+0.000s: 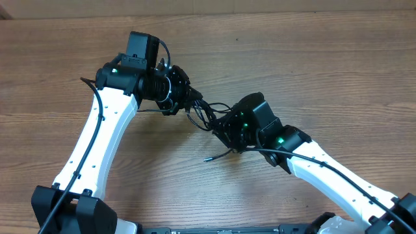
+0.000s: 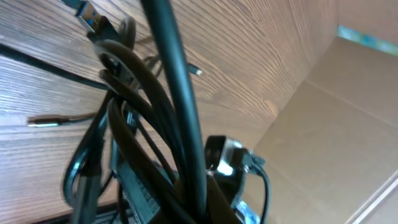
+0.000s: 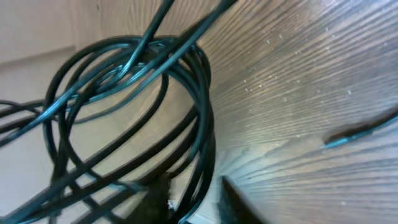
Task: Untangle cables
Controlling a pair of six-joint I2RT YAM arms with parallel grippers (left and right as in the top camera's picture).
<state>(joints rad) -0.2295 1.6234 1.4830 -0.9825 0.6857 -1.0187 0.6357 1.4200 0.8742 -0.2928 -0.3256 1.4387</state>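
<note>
Overhead first: two arms, two hands, and one black knot of cables [image 1: 207, 112] above the table [image 1: 312, 58], strung between the hands. We can't count the separate cords inside it. One loose end [image 1: 216, 156] trails out below the knot.

The left arm [image 1: 107, 136] reaches up and bends right. Its left hand [image 1: 175, 94] is clamped tight, with the bundle running into it. The right arm [image 1: 338, 179] comes in from the lower right, and the right hand [image 1: 220, 123] is buried in the knot.

Left wrist view: glossy cords rise off the wood, with a blue-tipped plug [image 2: 84, 12] up top and a silver-tipped end [image 2: 43, 121] lying flat.

Right wrist view: several overlapping loops fill the frame and another stray end [image 3: 364, 132] lies apart. The dark fingers [image 3: 236, 199] sit at the bottom edge. This hand stands a little open, and we cannot tell whether it has a grip.
</note>
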